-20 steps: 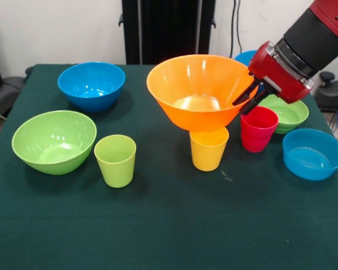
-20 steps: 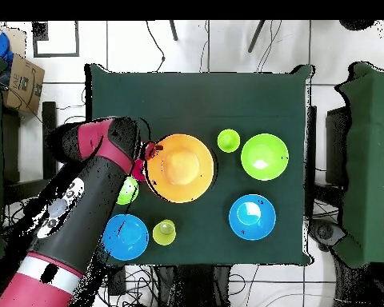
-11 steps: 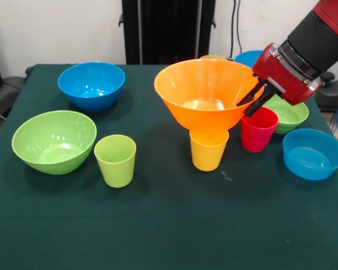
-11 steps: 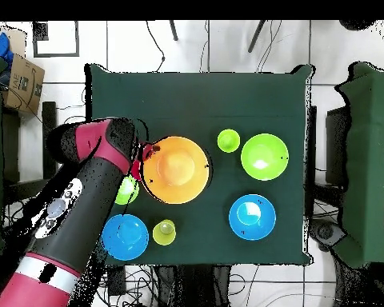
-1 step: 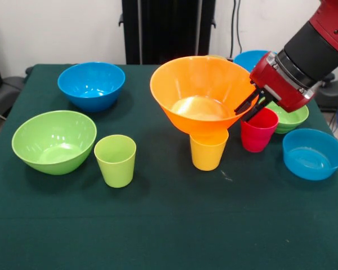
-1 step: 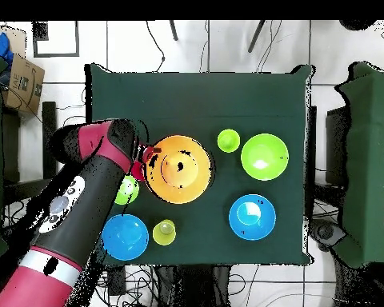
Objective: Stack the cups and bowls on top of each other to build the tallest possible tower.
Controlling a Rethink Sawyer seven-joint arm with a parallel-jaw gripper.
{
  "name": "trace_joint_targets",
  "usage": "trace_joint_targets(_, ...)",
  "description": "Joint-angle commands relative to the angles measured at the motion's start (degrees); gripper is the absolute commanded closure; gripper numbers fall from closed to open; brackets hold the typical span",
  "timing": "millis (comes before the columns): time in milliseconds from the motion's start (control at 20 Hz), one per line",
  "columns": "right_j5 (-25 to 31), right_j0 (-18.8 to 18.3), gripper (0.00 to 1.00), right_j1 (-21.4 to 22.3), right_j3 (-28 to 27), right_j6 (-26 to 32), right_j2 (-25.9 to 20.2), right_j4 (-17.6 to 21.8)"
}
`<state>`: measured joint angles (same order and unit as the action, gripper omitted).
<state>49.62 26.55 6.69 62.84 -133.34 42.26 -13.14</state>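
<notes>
My gripper [image 5: 247, 107] is shut on the right rim of the large orange bowl [image 5: 198, 90], which hangs tilted over the bright yellow cup [image 5: 208, 149], its base at the cup's rim. From overhead the orange bowl [image 6: 179, 168] hides that cup, with the gripper [image 6: 150, 153] at its left edge. A red cup [image 5: 258, 130] stands just under the gripper. The lime cup [image 5: 115, 160] and large lime bowl [image 5: 53, 140] sit on the left, a blue bowl [image 5: 91, 84] behind them.
A small green bowl [image 5: 288, 115] and a shallow blue bowl [image 5: 314, 153] lie right of the red cup. Another blue bowl [image 6: 125, 237] and a pale yellow cup [image 6: 164, 233] stand near the robot's side. The arm [image 6: 83, 208] covers the table's left part overhead.
The orange bowl, still in the gripper, has shifted a little left and sunk lower onto the yellow cup in the front view. The other cups and bowls have stayed put.
</notes>
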Motion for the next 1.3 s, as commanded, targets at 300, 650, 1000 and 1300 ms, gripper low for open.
trace_joint_targets(300,0.3,0.0,1.0,-4.5,-2.2,-13.5,-6.1,-2.4)
trace_joint_targets(650,1.5,0.0,1.0,-4.2,-2.7,-14.0,-6.3,-3.6)
trace_joint_targets(1000,3.8,-0.1,1.0,-4.8,-4.6,-14.9,-5.8,-4.5)
trace_joint_targets(1300,5.1,-0.4,1.0,-5.5,-6.4,-14.6,-5.2,-4.5)
